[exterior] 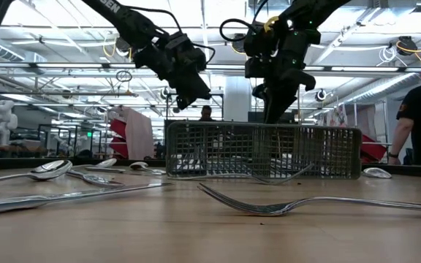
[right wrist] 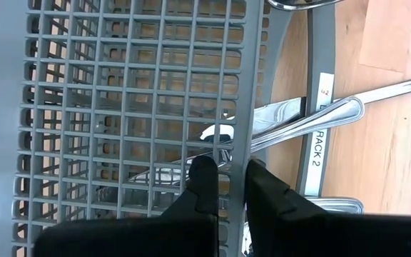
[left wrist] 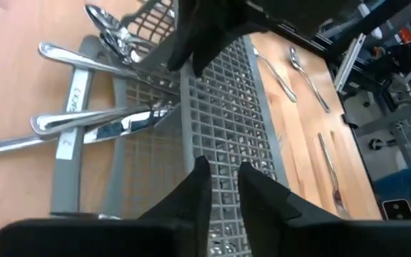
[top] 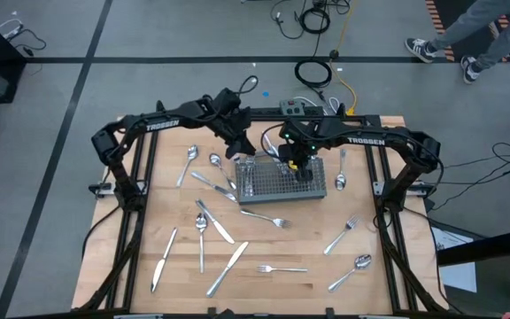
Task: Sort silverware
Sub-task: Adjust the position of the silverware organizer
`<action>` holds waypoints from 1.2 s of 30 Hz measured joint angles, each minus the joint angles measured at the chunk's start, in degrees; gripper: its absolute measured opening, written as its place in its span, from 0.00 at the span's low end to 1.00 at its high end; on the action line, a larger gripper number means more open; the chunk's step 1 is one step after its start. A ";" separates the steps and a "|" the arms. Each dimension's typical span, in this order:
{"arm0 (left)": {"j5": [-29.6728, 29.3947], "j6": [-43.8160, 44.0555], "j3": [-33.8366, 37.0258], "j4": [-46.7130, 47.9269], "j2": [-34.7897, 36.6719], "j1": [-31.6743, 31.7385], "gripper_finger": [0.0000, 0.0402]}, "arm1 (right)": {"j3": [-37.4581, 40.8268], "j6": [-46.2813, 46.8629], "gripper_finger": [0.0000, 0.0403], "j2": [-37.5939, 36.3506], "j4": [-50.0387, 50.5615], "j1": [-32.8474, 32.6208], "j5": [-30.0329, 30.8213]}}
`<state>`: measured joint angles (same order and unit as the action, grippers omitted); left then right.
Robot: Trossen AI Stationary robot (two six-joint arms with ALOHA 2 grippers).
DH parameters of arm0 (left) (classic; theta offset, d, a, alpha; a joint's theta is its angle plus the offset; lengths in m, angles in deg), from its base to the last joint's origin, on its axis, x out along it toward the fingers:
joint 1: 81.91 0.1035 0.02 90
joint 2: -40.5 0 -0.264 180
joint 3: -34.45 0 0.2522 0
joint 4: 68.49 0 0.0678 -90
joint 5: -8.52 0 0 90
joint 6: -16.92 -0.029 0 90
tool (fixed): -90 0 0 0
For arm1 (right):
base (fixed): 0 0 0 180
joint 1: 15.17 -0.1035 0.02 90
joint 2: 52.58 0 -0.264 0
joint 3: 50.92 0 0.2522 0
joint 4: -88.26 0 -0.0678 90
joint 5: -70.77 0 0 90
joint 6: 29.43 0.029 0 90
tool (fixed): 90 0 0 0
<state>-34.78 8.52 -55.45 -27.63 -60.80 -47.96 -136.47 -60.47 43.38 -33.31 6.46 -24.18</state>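
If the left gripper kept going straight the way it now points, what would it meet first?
Most likely the grey mesh basket: the left gripper points down at its grid, with nothing visible between. Depth is unclear, so how soon it would touch cannot be told.

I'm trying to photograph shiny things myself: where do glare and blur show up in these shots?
Low view: bright ceiling lights wash out the background, leaving both arms and the mesh basket dark; the nearest fork is soft. Left wrist view: white glints run along the silverware handles, and the left claw is blurred. High view: evenly lit, with only faint shadows.
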 joint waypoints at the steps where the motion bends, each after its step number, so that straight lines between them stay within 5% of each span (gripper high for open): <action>1: 0.02 -0.04 0.00 0.18 -0.40 0.00 0.22 | 0.00 -0.02 0.04 0.00 -0.02 0.00 0.00; 8: -1.05 -0.26 -0.02 1.79 -6.32 -1.52 0.30 | 0.00 -0.90 0.04 -0.04 -0.02 0.00 -1.31; 28: 1.48 -1.07 -1.26 6.68 -11.24 -6.90 0.30 | 0.07 -3.74 0.04 -0.04 -0.22 0.03 -2.12; 36: 3.41 1.44 -1.23 5.73 -12.30 -6.47 0.08 | 0.09 -3.69 0.04 0.02 -0.35 0.00 -1.90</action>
<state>-31.37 9.95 -56.68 -21.90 -73.10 -54.43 -136.38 -64.17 43.41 -33.66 6.46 -26.09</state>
